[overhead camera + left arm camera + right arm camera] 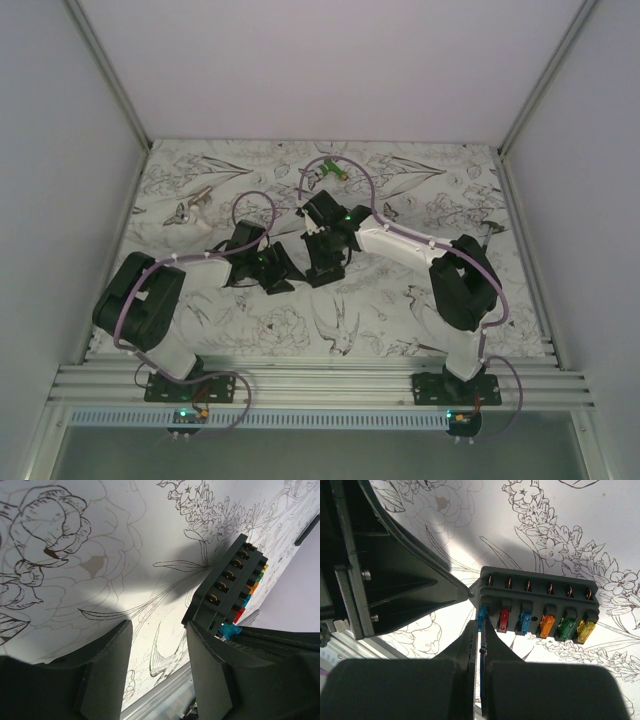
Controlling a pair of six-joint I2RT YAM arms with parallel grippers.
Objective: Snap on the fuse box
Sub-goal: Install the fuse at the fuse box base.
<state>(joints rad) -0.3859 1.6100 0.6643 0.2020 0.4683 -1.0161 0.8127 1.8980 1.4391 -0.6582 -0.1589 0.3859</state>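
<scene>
The fuse box (537,602) is a black oblong block with a row of blue, red, orange, green and yellow fuses in its slots, held above the flower-print table. My right gripper (482,626) is shut on the blue fuse (481,617) at the box's left end. In the left wrist view the fuse box (227,582) lies just past the tip of the right-hand finger (210,655), outside the jaws. My left gripper (160,627) is open with only table between its fingers. In the top view both grippers (280,268) (325,262) meet mid-table and partly hide the box.
A green-and-white gadget (336,172) lies at the back of the table. A small silvery tool (195,203) lies at the back left, and a dark stick (490,228) at the right edge. White walls enclose the table; an aluminium rail (320,385) runs along the near edge.
</scene>
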